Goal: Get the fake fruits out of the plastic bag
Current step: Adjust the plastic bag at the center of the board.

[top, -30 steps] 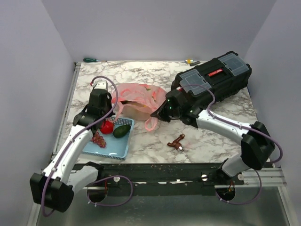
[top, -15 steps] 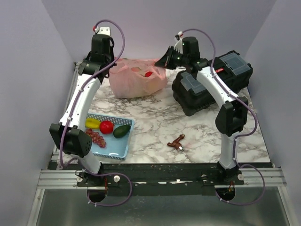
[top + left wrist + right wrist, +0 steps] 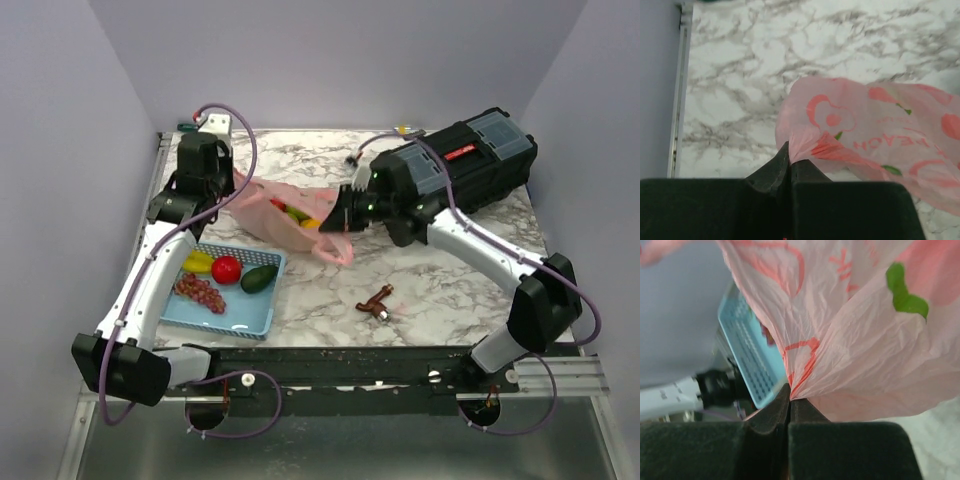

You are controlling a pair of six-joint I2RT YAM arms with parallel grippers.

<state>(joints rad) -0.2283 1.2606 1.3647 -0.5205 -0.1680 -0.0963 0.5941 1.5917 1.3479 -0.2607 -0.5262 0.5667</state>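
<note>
The pink plastic bag (image 3: 285, 208) hangs stretched between my two grippers over the table's middle left. My left gripper (image 3: 233, 190) is shut on the bag's left edge; in the left wrist view the jaws pinch a bunched fold of the bag (image 3: 855, 125) at the fingertips (image 3: 789, 150). My right gripper (image 3: 337, 213) is shut on the bag's right edge; the right wrist view shows the bag (image 3: 855, 340) pinched at the tips (image 3: 790, 391). Red, green and yellow fake fruits (image 3: 291, 212) show inside the bag. A bag handle (image 3: 333, 247) dangles below the right gripper.
A light blue basket (image 3: 245, 310) at the front left holds a red apple (image 3: 227, 269), a yellow fruit (image 3: 198, 262), an avocado (image 3: 259, 278) and grapes (image 3: 200, 292); it also shows in the right wrist view (image 3: 747, 355). A black toolbox (image 3: 455, 168) stands at the back right. A brown object (image 3: 377, 301) lies near the front.
Both arms have come down and forward from high at the back. The bag has moved with them and now hangs lower, just behind the basket.
</note>
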